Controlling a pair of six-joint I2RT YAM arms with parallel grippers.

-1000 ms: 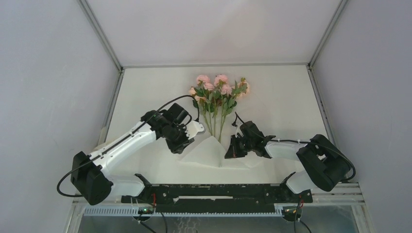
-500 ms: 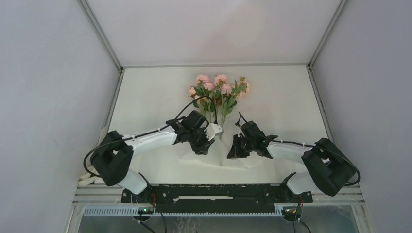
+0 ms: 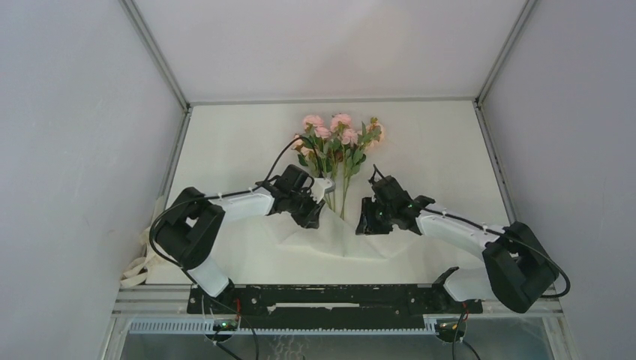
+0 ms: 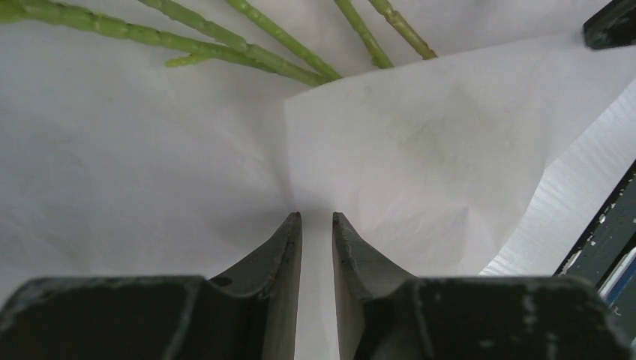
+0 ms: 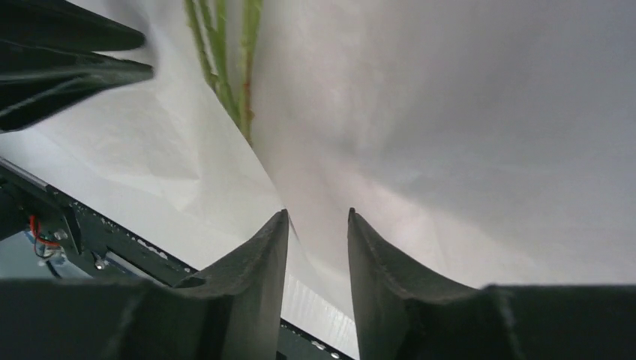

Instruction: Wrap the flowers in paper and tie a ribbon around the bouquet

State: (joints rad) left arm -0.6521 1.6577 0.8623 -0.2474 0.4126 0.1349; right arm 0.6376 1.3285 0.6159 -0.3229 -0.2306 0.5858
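From my overhead camera I look down on a white table (image 3: 225, 142), matte and evenly lit, with only soft shadows. Behind the table rises a plain pale grey back wall (image 3: 330, 45). To the table's left stands a grey left wall (image 3: 67, 112), and to its right a matching right wall (image 3: 577, 112). Two slim metal frame posts (image 3: 154, 52) slant up from the table's far corners, joined by a metal bar (image 3: 330, 100) along its far edge. At the table's near edge runs a black rail (image 3: 330, 294), and just nearer me a white slotted cable duct (image 3: 300, 325).
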